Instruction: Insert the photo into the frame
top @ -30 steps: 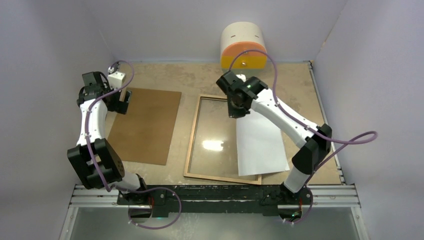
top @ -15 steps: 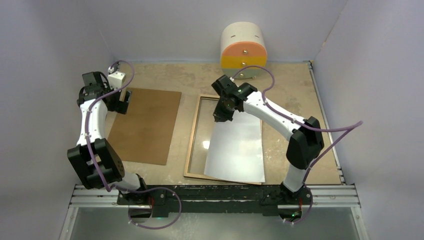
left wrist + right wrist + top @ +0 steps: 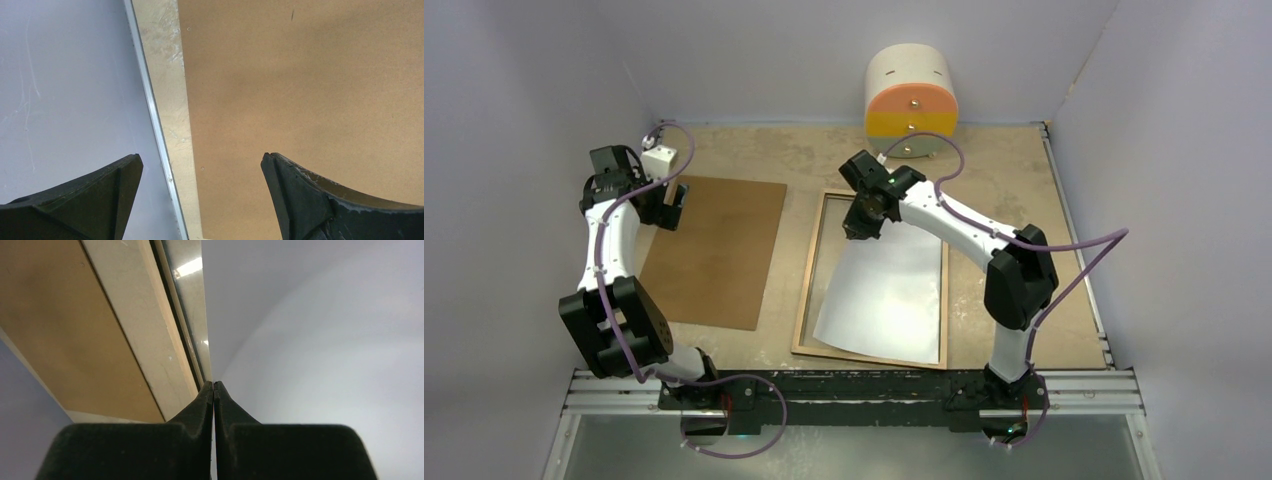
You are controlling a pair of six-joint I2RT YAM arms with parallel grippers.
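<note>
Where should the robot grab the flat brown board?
Probably its left edge, near the far corner, coming from the left. The brown board lies flat and thin on the table, so only an edge can be pinched, and the open left gripper hovers right over that edge.

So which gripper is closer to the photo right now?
Right. The right gripper grips the photo by its left edge, jaws shut, above the frame. The left gripper hangs open over the brown board, at its far left corner, well away from the photo.
</note>
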